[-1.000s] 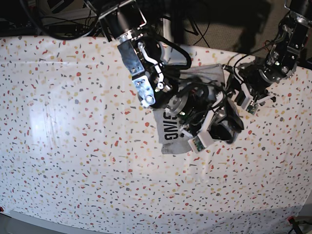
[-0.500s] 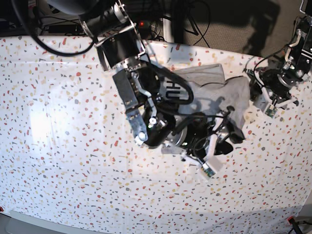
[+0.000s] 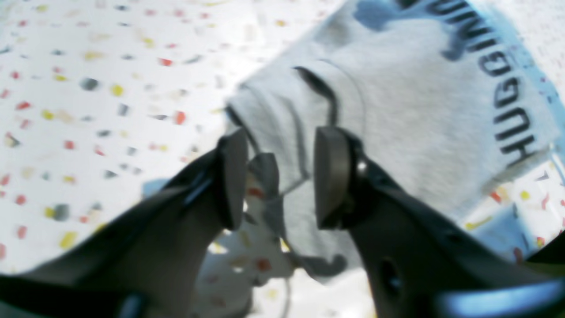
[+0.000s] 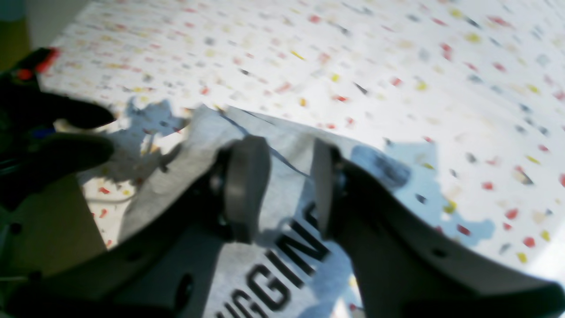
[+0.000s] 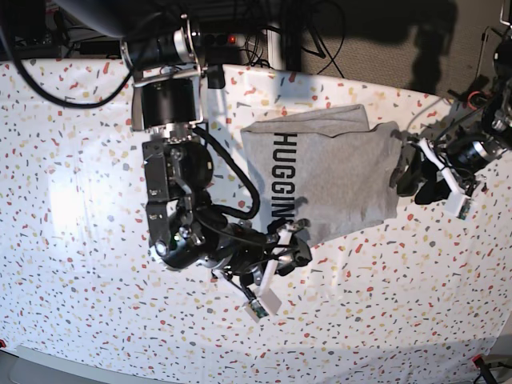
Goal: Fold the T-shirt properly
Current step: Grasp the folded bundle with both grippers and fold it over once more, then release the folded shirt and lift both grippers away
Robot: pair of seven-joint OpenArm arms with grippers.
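Observation:
The grey T-shirt (image 5: 336, 172) lies on the white speckled tabletop (image 5: 80, 200) as a folded rectangle, its black "HUGGING" lettering running along the left edge. My left gripper (image 5: 410, 178) hovers at the shirt's right edge. In the left wrist view that gripper (image 3: 280, 176) is open, with a rumpled hem of the T-shirt (image 3: 419, 123) showing in the gap. My right gripper (image 5: 298, 246) sits at the shirt's near left corner. The right wrist view shows that gripper (image 4: 282, 190) open over the lettered end of the T-shirt (image 4: 265, 274), holding nothing.
Black cables and equipment (image 5: 264, 24) crowd the far edge of the table. The right arm's bulky body (image 5: 172, 160) stands left of the shirt. The table's near edge (image 5: 240, 376) runs along the bottom of the base view.
The right arm has swung left and toward the near edge, uncovering the shirt, which now lies flat. The left arm has drawn back to the right. Both grippers' jaws have narrowed.

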